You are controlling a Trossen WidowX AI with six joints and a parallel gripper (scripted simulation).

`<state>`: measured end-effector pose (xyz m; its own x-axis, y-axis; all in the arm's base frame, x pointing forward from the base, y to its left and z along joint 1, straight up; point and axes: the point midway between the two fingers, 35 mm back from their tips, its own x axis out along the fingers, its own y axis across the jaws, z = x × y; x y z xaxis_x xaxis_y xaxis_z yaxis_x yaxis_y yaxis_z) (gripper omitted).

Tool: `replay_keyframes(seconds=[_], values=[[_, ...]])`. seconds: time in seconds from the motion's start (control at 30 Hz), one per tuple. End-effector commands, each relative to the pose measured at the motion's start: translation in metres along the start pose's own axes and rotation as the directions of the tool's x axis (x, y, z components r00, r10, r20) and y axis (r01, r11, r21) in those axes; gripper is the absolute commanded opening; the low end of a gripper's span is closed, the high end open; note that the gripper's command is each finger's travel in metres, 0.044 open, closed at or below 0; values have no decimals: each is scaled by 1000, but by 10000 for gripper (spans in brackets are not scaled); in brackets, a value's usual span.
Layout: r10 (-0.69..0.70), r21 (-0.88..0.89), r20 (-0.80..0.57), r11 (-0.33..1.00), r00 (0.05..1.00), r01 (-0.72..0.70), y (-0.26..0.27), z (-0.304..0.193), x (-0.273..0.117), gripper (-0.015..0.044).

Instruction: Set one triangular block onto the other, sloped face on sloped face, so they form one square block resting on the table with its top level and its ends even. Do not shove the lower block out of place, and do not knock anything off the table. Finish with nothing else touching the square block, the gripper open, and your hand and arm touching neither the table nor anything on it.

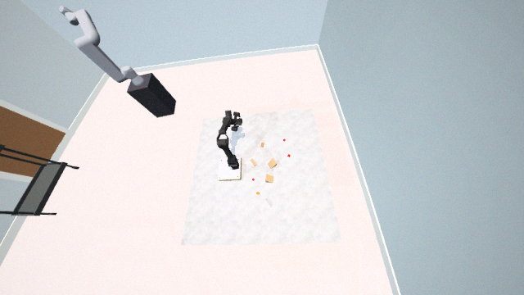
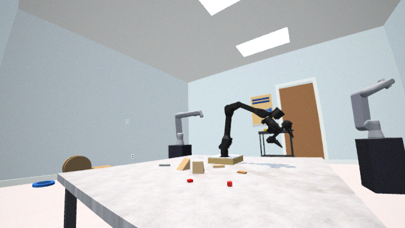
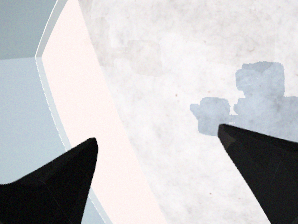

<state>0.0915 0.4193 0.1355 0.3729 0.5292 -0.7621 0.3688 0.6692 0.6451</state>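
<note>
Two tan triangular blocks lie apart on the white marbled table (image 1: 286,221) (image 2: 285,196) (image 3: 165,60). One block (image 1: 268,178) (image 2: 183,164) shows its sloped face as a wedge. The other block (image 1: 272,163) (image 2: 198,167) stands just beside it, nearer the exterior camera. My gripper (image 1: 235,116) (image 2: 276,140) (image 3: 160,137) is open and empty. It hangs high over the table's far corner, well away from both blocks. The wrist view shows only bare table, the table's edge and my gripper's shadow; no block is in it.
A flat tan piece (image 1: 253,162) (image 2: 218,166), two small orange pieces (image 1: 262,144) (image 2: 242,171) (image 1: 257,192) and three red cubes (image 1: 288,156) (image 2: 190,180) (image 1: 284,140) (image 2: 229,183) (image 1: 253,179) lie around the blocks. The arm's base plate (image 1: 223,176) (image 2: 235,159) sits behind them.
</note>
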Motion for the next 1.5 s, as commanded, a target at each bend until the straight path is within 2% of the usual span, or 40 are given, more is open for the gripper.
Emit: replay_keyframes(seconds=[0.0, 0.17, 0.37, 0.53, 0.63, 0.8, 1.0, 1.07, 1.47], values=[[-107, 189, 96, 978, 990, 88, 5, 61, 21, 440], [-266, 473, 195, 869, 944, 147, 3, 154, 35, 440], [-439, 755, 232, 644, 868, 124, -21, 264, 32, 440], [-535, 882, 215, 466, 817, 73, -46, 325, 21, 440], [-612, 954, 180, 300, 770, 15, -69, 364, 8, 440], [-731, 988, 61, -50, 679, -143, -124, 430, -30, 440], [-789, 834, -138, -419, 599, -359, -196, 483, -86, 440], [-789, 805, -163, -453, 592, -383, -205, 487, -93, 440], [-790, 806, -167, -454, 589, -381, -210, 486, -88, 440]])
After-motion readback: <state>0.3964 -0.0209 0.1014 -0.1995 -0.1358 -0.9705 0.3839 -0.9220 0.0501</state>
